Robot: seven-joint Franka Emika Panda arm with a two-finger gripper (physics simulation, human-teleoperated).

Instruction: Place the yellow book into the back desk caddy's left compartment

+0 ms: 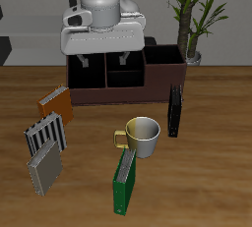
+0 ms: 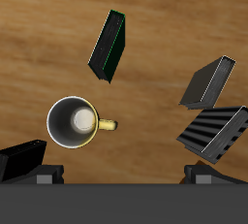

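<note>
**Yellow book stands near the caddy, not far from the hand**

The yellow book (image 1: 44,173), with its orange cover, stands on edge on the worktop (image 1: 212,162) near the caddy, at about 10 o'clock from the mug in the exterior view. Its long axis runs on a slant, roughly from 2 o'clock to 8 o'clock. Just beside it, farther forward, stands the striped book (image 1: 45,133), and farther forward again the grey-tan book. In the wrist view the yellow book (image 2: 208,82) is mostly hidden behind the right finger, with the striped book (image 2: 215,133) next to it.

The mug (image 1: 144,136) stands mid-worktop with the green book (image 1: 125,182) propped on edge just in front of it. A black book (image 1: 175,110) stands on edge near the caddy's end, below the potted plant (image 1: 191,15).

The back desk caddy (image 1: 126,95) sits at the rear of the worktop, and the left compartment (image 1: 163,69) is its end section away from the plant, dark and seemingly vacant.

The hand (image 1: 104,61) hangs just above the caddy, its fingers spread apart and holding nothing. From the hand the yellow book lies at about 7 o'clock, fairly close, with no books between. The coming reach will, in my judgement, have to travel left in the exterior view and a little toward the front edge and turn the fingers across the book's slanted short side.
</note>
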